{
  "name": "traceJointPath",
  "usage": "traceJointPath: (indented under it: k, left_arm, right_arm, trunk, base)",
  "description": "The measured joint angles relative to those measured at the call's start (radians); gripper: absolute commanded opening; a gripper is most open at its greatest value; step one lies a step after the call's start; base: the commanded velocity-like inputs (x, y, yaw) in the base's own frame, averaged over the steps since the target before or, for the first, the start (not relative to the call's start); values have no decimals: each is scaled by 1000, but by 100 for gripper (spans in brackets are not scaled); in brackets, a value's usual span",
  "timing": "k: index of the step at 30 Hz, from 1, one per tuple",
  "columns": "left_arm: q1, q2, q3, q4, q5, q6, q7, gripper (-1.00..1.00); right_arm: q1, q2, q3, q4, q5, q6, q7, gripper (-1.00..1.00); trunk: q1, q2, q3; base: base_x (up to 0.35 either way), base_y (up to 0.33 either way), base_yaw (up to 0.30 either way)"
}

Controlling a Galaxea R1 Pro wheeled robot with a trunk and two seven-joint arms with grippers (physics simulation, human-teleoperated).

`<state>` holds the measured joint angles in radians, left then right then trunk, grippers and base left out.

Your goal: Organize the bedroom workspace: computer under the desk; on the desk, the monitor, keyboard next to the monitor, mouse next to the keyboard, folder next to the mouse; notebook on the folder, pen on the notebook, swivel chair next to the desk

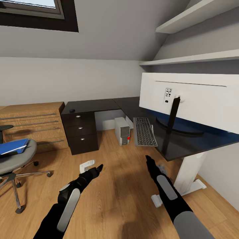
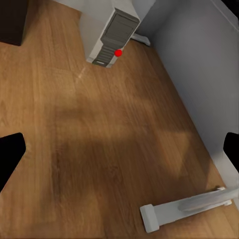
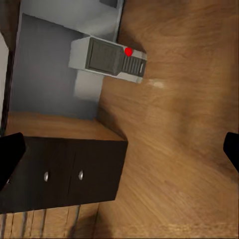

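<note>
The monitor (image 1: 199, 99) stands on the black desk (image 1: 96, 105) with its white back toward me. The grey keyboard (image 1: 145, 131) lies on the desk by the monitor's foot. The computer (image 1: 122, 131) (image 2: 112, 37) (image 3: 107, 57) stands on the floor under the desk. At the left, the blue folder (image 1: 13, 146) lies on the swivel chair (image 1: 16, 159). A small black lump (image 1: 72, 110) rests on the desk's far corner; I cannot tell if it is the mouse. The notebook and pen are out of view. My left gripper (image 1: 99, 168) (image 2: 119, 154) and right gripper (image 1: 148, 160) (image 3: 119, 154) hang open over the floor, holding nothing.
A black drawer pedestal (image 1: 81, 132) (image 3: 64, 172) stands under the desk's left end, with an oak drawer unit (image 1: 33, 122) beside it. The white desk leg (image 1: 189, 172) and foot (image 2: 184, 206) are close to my right arm. A small white part of my left gripper shows over the floor.
</note>
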<state>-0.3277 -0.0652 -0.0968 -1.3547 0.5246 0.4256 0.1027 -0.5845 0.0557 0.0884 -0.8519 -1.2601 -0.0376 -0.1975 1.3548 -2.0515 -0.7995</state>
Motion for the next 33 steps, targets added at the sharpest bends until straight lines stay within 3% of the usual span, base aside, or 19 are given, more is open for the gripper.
traceJointPath:
  k: [3, 7, 12, 17, 22, 28, 33]
  left_arm:
    - [0, 8, 11, 0, 1, 0, 0, 100]
    - [0, 10, 14, 0, 1, 0, 0, 100]
    - [0, 11, 13, 1, 2, 0, -1, 100]
    - [0, 10, 13, 2, 2, 0, -1, 100]
    - [0, 10, 12, 2, 2, 0, -1, 100]
    - [0, 10, 12, 3, 2, 0, -1, 100]
    - [0, 10, 12, 3, 2, 0, -1, 100]
  right_arm:
    - [-3, -18, 2, -13, -66, 28, 38, 100]
    - [-4, -24, 4, -14, -81, 36, 121, 100]
    - [-3, -27, 5, -14, -38, 38, 210, 100]
    - [-3, -28, 3, -14, 10, 39, 236, 100]
    - [-1, -27, 4, -15, 15, 39, 247, 100]
    - [-1, -26, 4, -14, 17, 39, 323, 100]
    - [-1, -26, 4, -10, 14, 39, 340, 100]
  trunk:
    - [0, 0, 0]
    - [0, 0, 0]
    - [0, 0, 0]
    - [0, 0, 0]
    - [0, 0, 0]
    - [0, 0, 0]
    - [0, 0, 0]
  base:
    - [0, 0, 0]
    - [0, 0, 0]
    - [0, 0, 0]
    - [0, 0, 0]
    - [0, 0, 0]
    - [0, 0, 0]
    - [0, 0, 0]
